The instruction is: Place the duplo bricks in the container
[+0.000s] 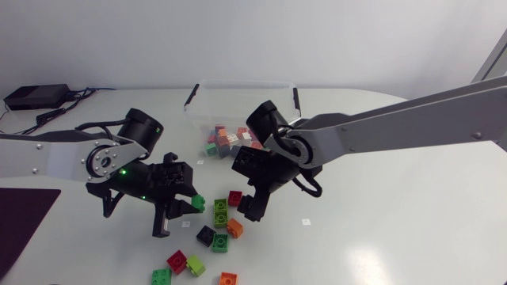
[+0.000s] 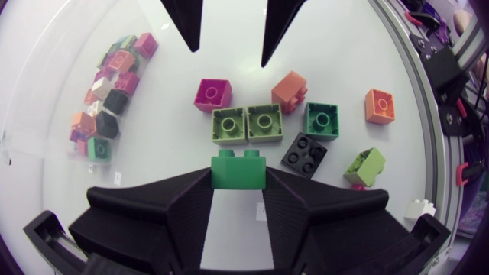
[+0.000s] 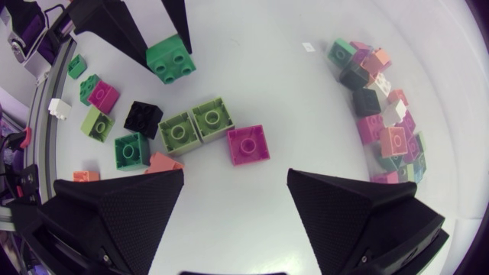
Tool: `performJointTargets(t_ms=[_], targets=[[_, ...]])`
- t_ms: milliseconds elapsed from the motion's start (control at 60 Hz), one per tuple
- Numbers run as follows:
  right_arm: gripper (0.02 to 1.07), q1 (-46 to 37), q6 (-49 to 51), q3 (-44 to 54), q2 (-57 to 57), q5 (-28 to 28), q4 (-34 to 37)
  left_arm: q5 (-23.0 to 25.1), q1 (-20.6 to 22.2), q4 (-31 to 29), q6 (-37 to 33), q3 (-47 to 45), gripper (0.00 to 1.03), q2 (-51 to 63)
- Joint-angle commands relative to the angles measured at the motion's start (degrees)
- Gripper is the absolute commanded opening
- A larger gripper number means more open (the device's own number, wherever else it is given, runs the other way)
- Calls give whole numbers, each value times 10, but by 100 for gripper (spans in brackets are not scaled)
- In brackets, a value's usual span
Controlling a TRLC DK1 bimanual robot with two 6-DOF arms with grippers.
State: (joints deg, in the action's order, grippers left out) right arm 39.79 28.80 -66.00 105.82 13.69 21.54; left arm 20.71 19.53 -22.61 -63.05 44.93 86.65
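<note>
Table [image 1: 396,237] | container [image 1: 238,85] far edge | left hand [image 2: 238,182] holds green brick [image 2: 238,166] | right hand [image 3: 236,176] open

The matte black left gripper [image 2: 238,179] is carrying a bright green brick [image 2: 238,168]; at its 12 o'clock, two olive bricks [image 2: 247,124] are sitting beside a magenta brick [image 2: 212,95] (white tabletop [image 2: 344,46] showing underneath).
</note>
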Motion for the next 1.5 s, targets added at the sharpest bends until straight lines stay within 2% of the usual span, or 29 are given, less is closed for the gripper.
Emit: performJointTargets(t_ms=[0, 183, 467, 650, 950, 1033, 1217, 1333, 1433, 1483], targets=[[100, 7, 23, -29, 30, 2, 23, 0, -11, -7, 27, -1, 21, -20], [99, 14, 55, -74, 69, 2, 80, 2, -32, -7, 72, 20, 22, -45], [99, 19, 83, -131, 114, -2, 120, 21, -52, 1, 161, 59, 22, -84], [91, 22, 101, -178, 143, -7, 162, 24, -67, 61, 232, 72, 22, -89], [87, 25, 121, -229, 176, -8, 203, 33, -95, 111, 303, 98, 22, -83], [74, 26, 126, -237, 185, -8, 208, 34, -108, 133, 329, 105, 22, -80], [55, 26, 126, -258, 207, -5, 231, 34, -126, 165, 362, 119, 22, -73], [51, 27, 125, -257, 210, -3, 231, 34, -128, 187, 386, 128, 22, -60], [38, 27, 122, -244, 190, 2, 228, 34, -126, 202, 405, 147, 22, -37], [38, 27, 122, -237, 180, 2, 228, 34, -124, 203, 411, 160, 22, -24]])
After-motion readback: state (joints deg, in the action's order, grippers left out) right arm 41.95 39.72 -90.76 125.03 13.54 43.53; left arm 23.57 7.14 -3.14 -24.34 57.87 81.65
